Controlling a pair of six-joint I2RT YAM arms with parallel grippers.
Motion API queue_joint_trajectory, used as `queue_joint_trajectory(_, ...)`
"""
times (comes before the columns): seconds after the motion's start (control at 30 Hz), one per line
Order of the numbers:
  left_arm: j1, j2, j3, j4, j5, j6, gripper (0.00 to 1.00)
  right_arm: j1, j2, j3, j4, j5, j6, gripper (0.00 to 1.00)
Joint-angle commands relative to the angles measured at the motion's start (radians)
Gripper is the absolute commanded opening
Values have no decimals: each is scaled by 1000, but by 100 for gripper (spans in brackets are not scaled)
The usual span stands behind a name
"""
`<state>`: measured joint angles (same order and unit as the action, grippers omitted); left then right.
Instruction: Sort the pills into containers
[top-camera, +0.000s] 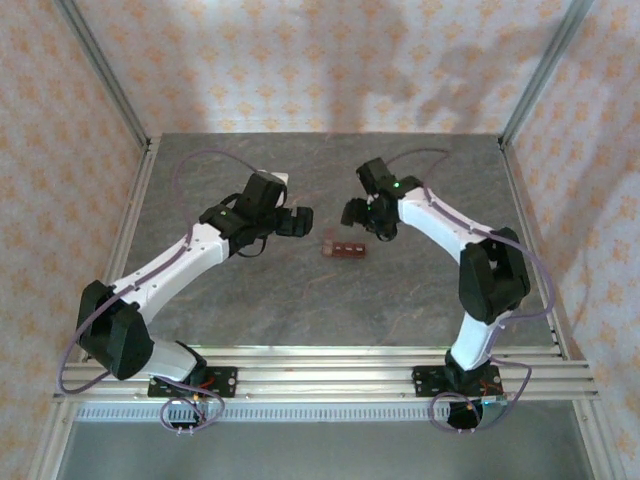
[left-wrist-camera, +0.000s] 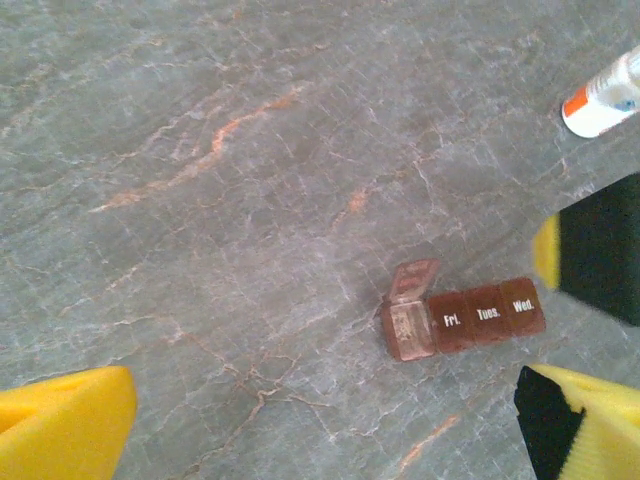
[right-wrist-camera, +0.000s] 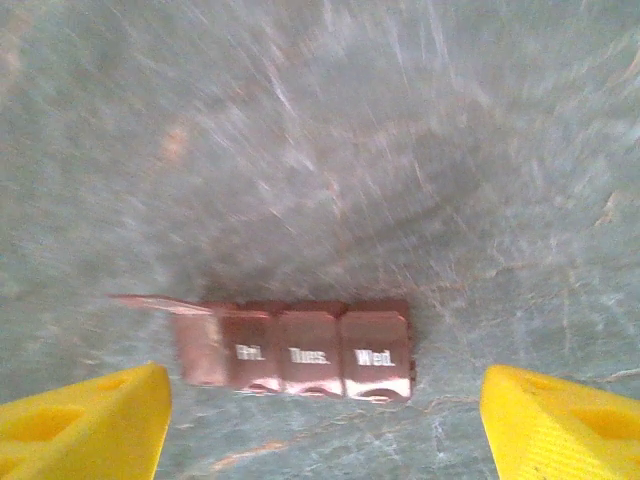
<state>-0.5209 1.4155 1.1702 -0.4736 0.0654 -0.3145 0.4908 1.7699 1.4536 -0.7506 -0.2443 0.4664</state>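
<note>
1. Containers (top-camera: 343, 247) are lying on the table (top-camera: 420, 300) between both grippers, with one end lid standing open.
2. Right gripper (top-camera: 360, 214) is hovering near, jaws spread and empty; left gripper (top-camera: 297, 222) likewise.
3. Probably opening lids: catching each lip squarely should avoid sliding them.

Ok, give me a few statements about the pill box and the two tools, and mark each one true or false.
1. The pill strip has one lid open. True.
2. The open lid is at the Wed. end. False: it is at the opposite end, beside Fri.
3. The right tool grips the strip. False: it is open, and the strip lies between its fingers untouched.
4. The left tool is open. True.
</note>
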Motion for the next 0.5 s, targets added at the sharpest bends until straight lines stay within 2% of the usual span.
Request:
queue_joint_trajectory(0.0,7,-49,-26,64,-83,-5,100,-3,-25,185,-244,114,-89,85)
queue_joint_trajectory(0.17,7,-68,-55,123,-132,-11,100,-41,76,489,-501,108,-191,94)
queue_joint_trajectory(0.27,7,-46,-42,119,-146,-18,100,-62,131,588,-596,127,-205,96)
queue_joint_trajectory(0.47,11,-20,-21,110,-168,-13,100,-91,120,543,-491,186,-166,96)
